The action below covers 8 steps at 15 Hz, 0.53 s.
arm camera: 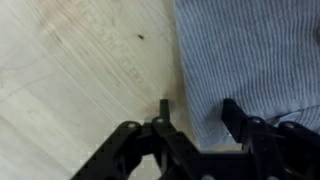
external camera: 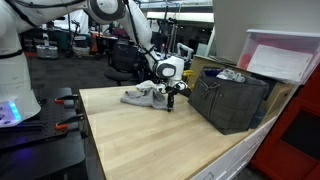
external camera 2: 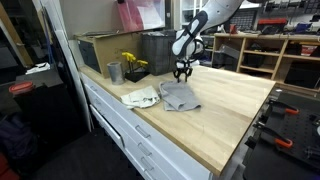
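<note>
A blue-grey striped cloth (arm camera: pixel 250 55) lies flat on the wooden table (arm camera: pixel 70 70). It shows as a grey cloth (external camera 2: pixel 180 97) in both exterior views, lying (external camera: pixel 150 93) just beside the arm. My gripper (arm camera: pixel 198 112) points straight down at the cloth's edge. One fingertip (arm camera: pixel 163 108) is over bare wood and the other is over the fabric, so the cloth's edge lies between the jaws. The jaws stand apart and nothing is lifted. In the exterior views the gripper (external camera 2: pixel 181 73) hangs low over the cloth's far end (external camera: pixel 171 100).
A crumpled white cloth (external camera 2: pixel 140 97) lies next to the grey one. Behind stand a metal cup (external camera 2: pixel 114 72), a yellow item (external camera 2: pixel 131 61) and a large bin (external camera 2: pixel 150 50). A black crate (external camera: pixel 232 100) sits near the table edge beside the gripper.
</note>
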Each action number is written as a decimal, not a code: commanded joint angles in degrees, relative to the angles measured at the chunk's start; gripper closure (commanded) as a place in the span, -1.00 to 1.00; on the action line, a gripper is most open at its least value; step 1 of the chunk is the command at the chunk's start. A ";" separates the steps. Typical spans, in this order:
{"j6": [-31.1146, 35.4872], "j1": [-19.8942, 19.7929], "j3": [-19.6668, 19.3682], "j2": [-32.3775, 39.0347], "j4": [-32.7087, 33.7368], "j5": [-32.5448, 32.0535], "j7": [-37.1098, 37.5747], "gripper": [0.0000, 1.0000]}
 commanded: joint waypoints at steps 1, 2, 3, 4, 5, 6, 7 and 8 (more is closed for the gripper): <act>-3.41 -0.69 0.60 2.13 4.59 -0.18 1.72 0.42; -4.16 -0.82 1.11 2.11 4.88 0.13 1.70 0.58; -4.66 -0.70 1.27 2.13 5.01 0.19 1.90 0.72; -5.06 -0.47 1.40 2.02 4.81 0.18 2.09 0.90; -5.11 -0.45 1.64 1.71 4.26 0.34 2.10 0.98; -4.75 -0.31 1.39 1.26 3.36 0.29 2.58 1.00; -4.35 -0.50 1.24 0.59 2.44 0.48 3.04 1.00; -3.70 -0.44 0.39 0.01 1.47 0.34 4.31 1.00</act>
